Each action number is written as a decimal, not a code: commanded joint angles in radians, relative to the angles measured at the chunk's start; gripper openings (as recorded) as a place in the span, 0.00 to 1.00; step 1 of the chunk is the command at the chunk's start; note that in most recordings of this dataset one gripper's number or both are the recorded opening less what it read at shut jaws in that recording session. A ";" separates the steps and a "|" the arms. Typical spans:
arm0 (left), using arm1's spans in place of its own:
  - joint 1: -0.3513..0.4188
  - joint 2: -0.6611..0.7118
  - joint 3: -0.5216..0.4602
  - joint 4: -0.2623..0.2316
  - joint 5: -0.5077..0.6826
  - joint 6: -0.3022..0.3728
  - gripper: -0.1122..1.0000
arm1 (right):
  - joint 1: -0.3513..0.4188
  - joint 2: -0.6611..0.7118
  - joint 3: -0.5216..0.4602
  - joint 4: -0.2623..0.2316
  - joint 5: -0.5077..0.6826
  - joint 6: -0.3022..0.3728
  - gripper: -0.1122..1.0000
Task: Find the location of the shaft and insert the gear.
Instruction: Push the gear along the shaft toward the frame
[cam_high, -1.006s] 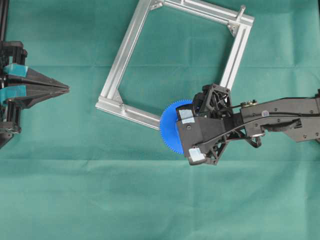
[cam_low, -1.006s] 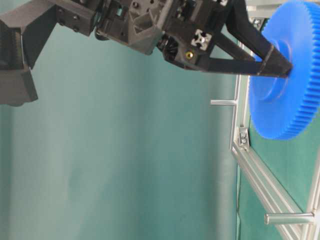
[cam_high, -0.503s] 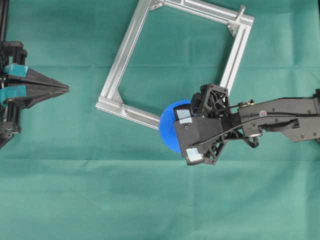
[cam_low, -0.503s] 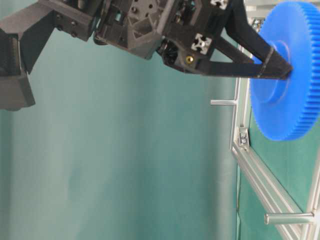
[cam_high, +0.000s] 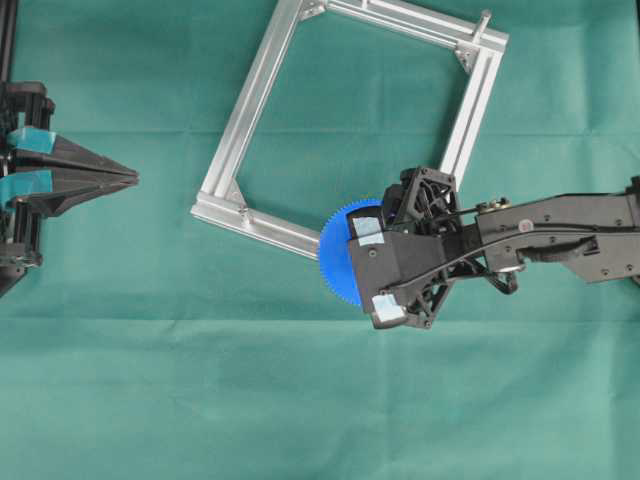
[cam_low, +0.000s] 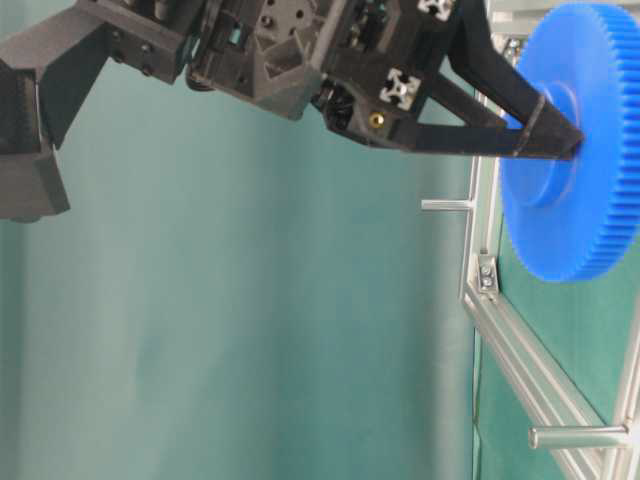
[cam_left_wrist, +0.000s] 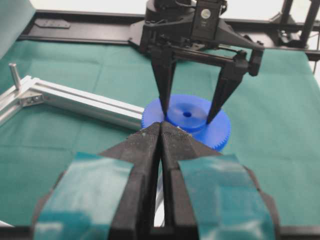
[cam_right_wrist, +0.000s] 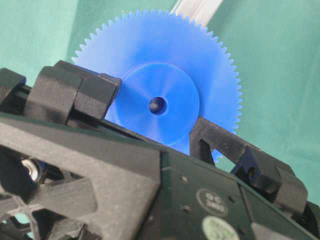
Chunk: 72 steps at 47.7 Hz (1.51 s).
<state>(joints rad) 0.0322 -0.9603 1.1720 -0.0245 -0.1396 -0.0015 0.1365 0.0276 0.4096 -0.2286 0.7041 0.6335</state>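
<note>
Two grippers, one gear, one frame in view.

Right gripper (cam_left_wrist: 187, 117): clamped on the gear (cam_high: 336, 256), one finger (cam_left_wrist: 163, 95) on each side of the raised round hub, tips against the hub wall. Reaches in from the right edge of the bench (cam_high: 150, 400), wrist turned down over the gear.

Gear: bright blue, toothed, held flat and level. Sits near the middle of the bench, a little right of centre, over the near corner of the frame (cam_high: 252, 105). Covers that corner; overlaps the near rail. Cannot tell whether resting on the frame or held just clear of it.

Shaft (cam_right_wrist: 158, 105): seen only in the right wrist view, as a small grey end inside the centre hole of the gear. Depth of seating not visible.

Frame: one open square of four silvery rails, turned corner-on, lying on the green cloth toward the far edge of the bench. Carries two bare pegs in the table-level view, one small (cam_low: 445, 205) and one larger (cam_low: 580, 437). Shows more than one peg in the overhead view, one of them at the far right corner.

Left gripper (cam_high: 130, 178): fingers pressed together, nothing between them. Parked at the left edge of the bench, well apart from frame and gear, pointing toward them.
</note>
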 joint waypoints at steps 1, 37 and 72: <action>0.002 0.009 -0.014 0.000 -0.009 -0.002 0.11 | 0.000 -0.012 -0.023 -0.003 -0.005 -0.002 0.72; 0.002 0.011 -0.014 0.000 -0.009 -0.002 0.11 | 0.000 0.031 0.020 0.012 -0.046 0.012 0.72; 0.002 0.011 -0.015 -0.002 -0.009 -0.003 0.11 | -0.002 0.002 0.051 0.028 -0.043 0.011 0.72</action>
<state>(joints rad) 0.0322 -0.9603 1.1720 -0.0245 -0.1396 -0.0031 0.1304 0.0598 0.4694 -0.2040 0.6611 0.6443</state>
